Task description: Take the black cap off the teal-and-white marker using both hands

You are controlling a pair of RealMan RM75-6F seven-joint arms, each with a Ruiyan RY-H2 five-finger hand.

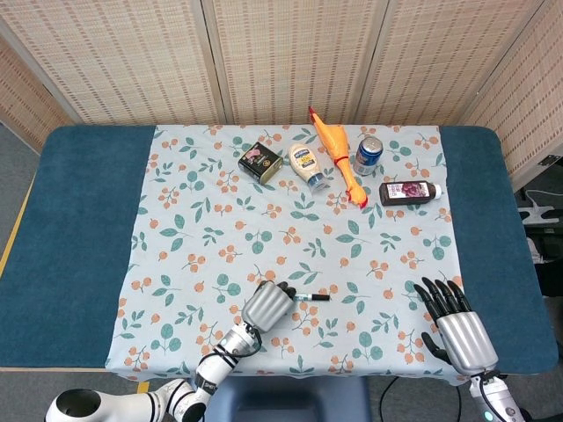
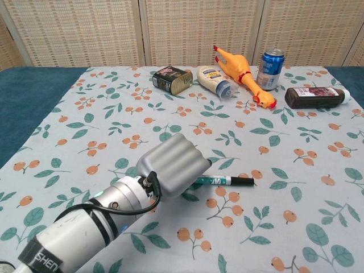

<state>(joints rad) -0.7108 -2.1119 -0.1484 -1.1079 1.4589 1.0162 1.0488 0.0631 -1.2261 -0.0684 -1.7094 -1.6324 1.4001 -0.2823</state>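
The teal-and-white marker (image 2: 219, 181) lies on the flowered cloth near the front edge, its black cap (image 2: 243, 181) pointing right. My left hand (image 2: 170, 165) covers the marker's left end with its fingers curled down around it, hiding that end. In the head view the same left hand (image 1: 266, 305) sits just left of the marker (image 1: 314, 297). My right hand (image 1: 453, 321) hovers over the front right of the cloth, fingers spread and holding nothing, well to the right of the cap. The chest view does not show it.
Along the far side of the cloth stand a dark tin (image 1: 259, 162), a mayonnaise bottle (image 1: 307, 165) lying down, a rubber chicken (image 1: 339, 154), a blue can (image 1: 369, 154) and a brown bottle (image 1: 408, 192) on its side.
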